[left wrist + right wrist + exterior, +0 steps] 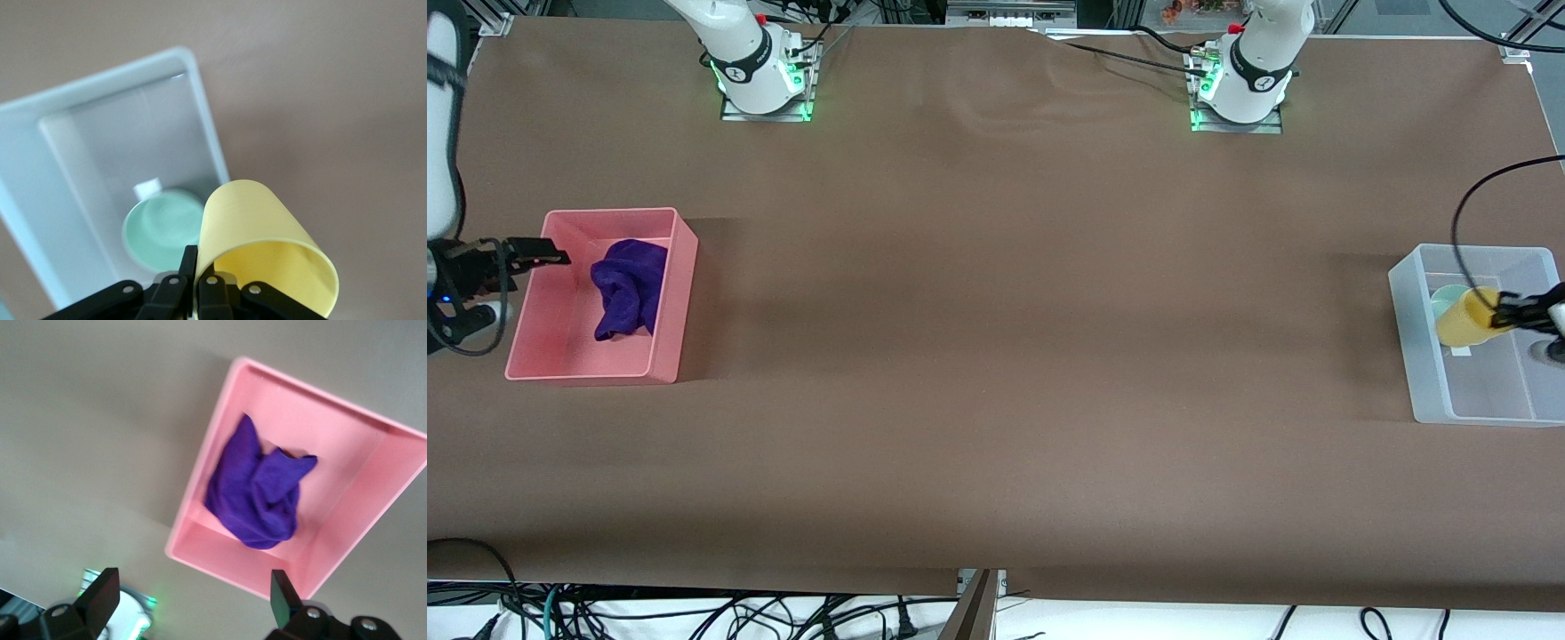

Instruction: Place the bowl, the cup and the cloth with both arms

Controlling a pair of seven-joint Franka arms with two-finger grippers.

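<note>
The purple cloth [630, 286] lies bunched in a pink bin [667, 307] at the right arm's end of the table. My right gripper [551, 254] is open and empty, up in the air over that bin's outer edge. In the right wrist view the cloth [257, 493] lies in the pink bin [207, 453], with the open gripper [193, 593] above the table beside it. My left gripper [1507, 313] is shut on the wall of the yellow cup [1465, 320] and holds it tilted over a translucent bin [1409, 338]. The mint-green bowl [163, 230] sits in that bin [80, 153], below the cup [267, 247] and the gripper [198, 270].
The two arm bases [763, 76] [1240, 84] stand along the table edge farthest from the front camera. A black cable [1463, 231] loops over the translucent bin. The brown table [996, 356] stretches between the two bins.
</note>
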